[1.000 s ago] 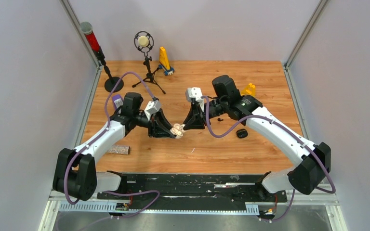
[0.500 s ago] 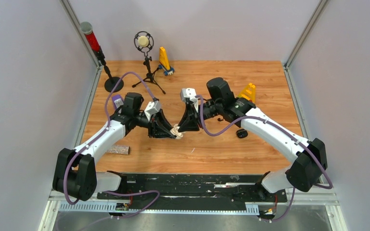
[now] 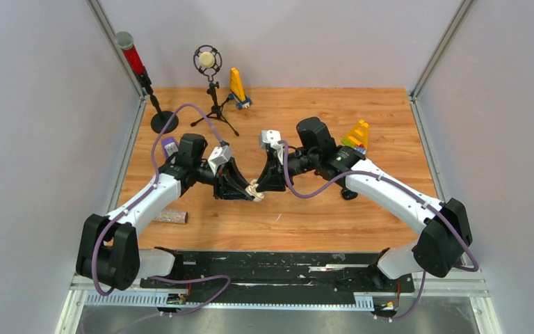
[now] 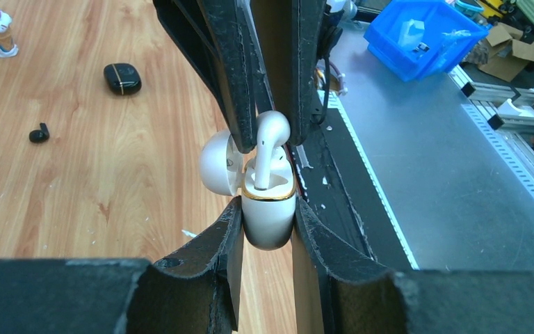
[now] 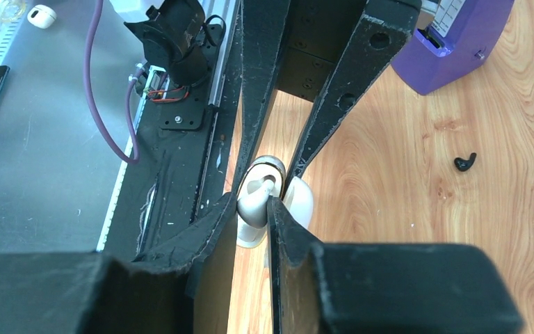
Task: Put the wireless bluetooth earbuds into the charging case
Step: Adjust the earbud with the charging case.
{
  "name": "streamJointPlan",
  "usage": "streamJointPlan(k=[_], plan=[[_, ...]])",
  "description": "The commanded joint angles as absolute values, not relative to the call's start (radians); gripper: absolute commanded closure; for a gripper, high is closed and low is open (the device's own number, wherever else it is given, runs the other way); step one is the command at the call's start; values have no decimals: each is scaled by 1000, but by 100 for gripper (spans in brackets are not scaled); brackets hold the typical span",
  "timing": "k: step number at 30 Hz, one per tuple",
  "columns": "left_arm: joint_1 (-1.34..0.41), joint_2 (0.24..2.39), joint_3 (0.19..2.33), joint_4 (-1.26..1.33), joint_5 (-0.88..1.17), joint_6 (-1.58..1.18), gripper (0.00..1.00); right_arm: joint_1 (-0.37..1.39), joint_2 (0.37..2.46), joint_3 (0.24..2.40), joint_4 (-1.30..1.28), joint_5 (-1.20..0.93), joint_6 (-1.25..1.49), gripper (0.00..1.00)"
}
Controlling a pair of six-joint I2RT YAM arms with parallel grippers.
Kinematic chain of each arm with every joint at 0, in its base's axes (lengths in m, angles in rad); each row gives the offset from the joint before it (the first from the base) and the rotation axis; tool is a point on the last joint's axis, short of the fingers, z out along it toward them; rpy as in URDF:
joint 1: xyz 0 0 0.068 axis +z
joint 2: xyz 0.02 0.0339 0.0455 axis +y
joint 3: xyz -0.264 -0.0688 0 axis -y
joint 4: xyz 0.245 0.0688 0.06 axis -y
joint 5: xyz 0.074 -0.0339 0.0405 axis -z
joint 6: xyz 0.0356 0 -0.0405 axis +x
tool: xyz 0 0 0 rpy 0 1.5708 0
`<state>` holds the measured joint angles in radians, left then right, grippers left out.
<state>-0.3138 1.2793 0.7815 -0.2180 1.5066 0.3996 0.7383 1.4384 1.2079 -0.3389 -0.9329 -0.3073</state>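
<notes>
Here, the left gripper (image 3: 245, 189) pinches the open white charging case (image 4: 269, 221) above mid-table. A white earbud (image 4: 271, 136) stands with its stem in the case, nipped by the right gripper (image 5: 252, 205). Further right, a black earbud (image 5: 465, 163) and a black case (image 3: 348, 194) lie on the table (image 3: 389, 111).

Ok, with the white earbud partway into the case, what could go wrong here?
The white earbud sits only stem-deep in the white case; a skewed push by the right gripper could jam it on the gold rim. The left gripper pinches just the case's lower half, so pushing might slip it.
</notes>
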Motion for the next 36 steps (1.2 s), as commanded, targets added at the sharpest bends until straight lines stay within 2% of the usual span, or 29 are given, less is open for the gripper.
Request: streamJointPlan(k=[1,10,18,21,26,32,36], plan=[[-318,1279,829,-225,1551,413,85,742,1406,1204,-275,-927,-283,78],[-318,1284,831,-229,1560,418,85,744,1412,1191,-254,-922,-271,77],[-318,1285,833,-235,1566,422,85,746,1394,1184,-255,-888,-293,61],[-318,1284,834,-239,1567,425,85,745,1386,1189,-255,-881,-296,58],[-318,1282,837,-250,1568,435,85,746,1358,1216,-275,-854,-315,56],[-317,1279,841,-257,1567,439,85,748,1323,1247,-290,-642,-372,59],[-318,1282,845,-261,1568,445,85,759,1323,1203,-259,-591,-383,59]])
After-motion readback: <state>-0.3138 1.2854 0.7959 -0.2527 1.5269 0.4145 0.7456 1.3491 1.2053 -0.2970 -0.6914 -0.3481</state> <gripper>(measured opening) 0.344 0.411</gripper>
